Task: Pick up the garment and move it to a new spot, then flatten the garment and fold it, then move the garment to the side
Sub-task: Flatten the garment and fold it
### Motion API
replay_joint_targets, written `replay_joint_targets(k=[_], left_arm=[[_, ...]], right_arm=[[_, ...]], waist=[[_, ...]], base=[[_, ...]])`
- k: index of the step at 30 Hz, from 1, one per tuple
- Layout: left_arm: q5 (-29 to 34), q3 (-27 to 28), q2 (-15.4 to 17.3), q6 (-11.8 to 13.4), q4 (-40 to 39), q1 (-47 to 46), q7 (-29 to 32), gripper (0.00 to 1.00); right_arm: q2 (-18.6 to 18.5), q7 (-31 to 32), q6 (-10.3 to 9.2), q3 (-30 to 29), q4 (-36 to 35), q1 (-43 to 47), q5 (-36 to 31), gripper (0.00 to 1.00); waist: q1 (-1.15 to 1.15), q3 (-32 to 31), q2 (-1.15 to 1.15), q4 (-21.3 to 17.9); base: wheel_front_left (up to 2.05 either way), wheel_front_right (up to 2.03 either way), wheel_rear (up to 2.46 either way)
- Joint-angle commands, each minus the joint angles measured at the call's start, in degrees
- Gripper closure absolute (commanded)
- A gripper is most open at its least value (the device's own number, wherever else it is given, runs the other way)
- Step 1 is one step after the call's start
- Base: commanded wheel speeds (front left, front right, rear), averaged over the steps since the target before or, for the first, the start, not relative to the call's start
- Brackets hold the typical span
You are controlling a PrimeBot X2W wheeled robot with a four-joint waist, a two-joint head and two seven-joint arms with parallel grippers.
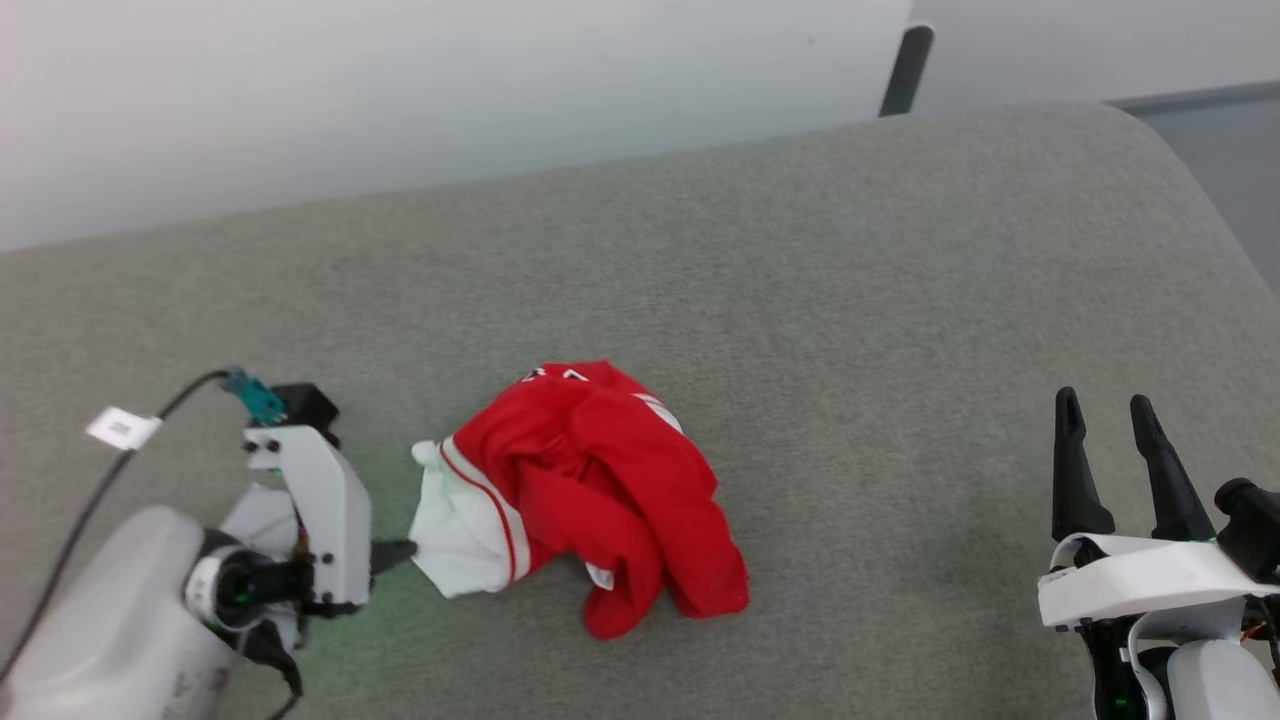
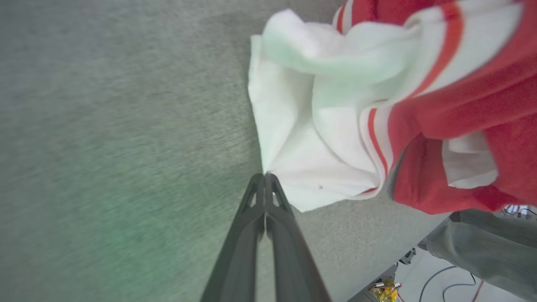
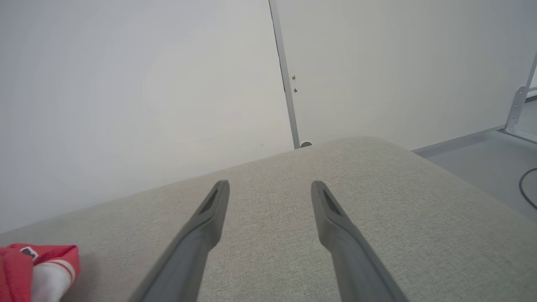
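Observation:
The garment (image 1: pixel 600 480) lies crumpled in a heap on the grey padded surface (image 1: pixel 800 280), red with a white panel and red-white striped trim. Black white-outlined lettering peeks out at its far edge. My left gripper (image 1: pixel 405 550) comes in low from the left. In the left wrist view it (image 2: pixel 265 175) is shut on a corner of the garment's white panel (image 2: pixel 302 167), and the cloth gathers in pleats at the tips. My right gripper (image 1: pixel 1104 398) stands open at the lower right, well away from the garment. Between its fingers (image 3: pixel 270 184) there is only the surface. A bit of the garment (image 3: pixel 37 268) shows at the lower left.
A white wall (image 1: pixel 400 100) runs behind the surface, with a dark pole (image 1: pixel 905 70) at the back right. The surface rounds off at its right edge (image 1: pixel 1200 210), with floor beyond. Cables (image 2: pixel 440 281) lie on the floor past the near edge.

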Motion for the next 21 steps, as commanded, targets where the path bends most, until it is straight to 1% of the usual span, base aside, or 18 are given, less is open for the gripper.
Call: replay_joint_targets(k=[1,8,12,13,18,21], left_arm=[[0.56,0.42,0.82,0.2,-0.81,-0.24,-0.44,1.0],[1.82,2.17,6.53,0.85,-3.77,-0.01,-1.06,1.0],[2.21,3.41,9.76,1.98,-4.96,1.08,-1.38,1.0],[2.21,3.41,9.76,1.98,-4.96,1.08,-1.38,1.0],[2.95,4.58,13.71,3.58,-6.0,3.5,-1.56,1.0],[3.97,5.09,16.39,5.02,-5.68,5.45,-2.1,1.0]], right_arm=[[-0.02,0.24,0.02,-0.23,-0.17,0.67,-0.25,0.0],[0.0,1.22,0.02,-0.17,-1.0,1.71,-0.83,0.0],[0.0,1.85,0.02,-0.01,-1.4,2.69,-1.15,0.0],[0.0,1.85,0.02,-0.01,-1.4,2.69,-1.15,0.0],[0.0,2.53,0.02,0.13,-1.99,3.33,-1.34,0.0],[0.01,2.87,0.02,0.21,-2.33,3.93,-1.44,0.0]], waist=[[0.0,-1.47,0.0,1.78],[0.0,-3.53,0.0,5.06],[0.0,-4.64,0.0,6.4],[0.0,-4.64,0.0,6.4],[0.0,-5.88,0.0,7.4],[0.0,-6.38,0.0,7.8]], base=[[0.0,0.0,0.0],[0.0,0.0,0.0],[0.0,0.0,0.0],[0.0,0.0,0.0],[0.0,0.0,0.0],[0.0,0.0,0.0]])
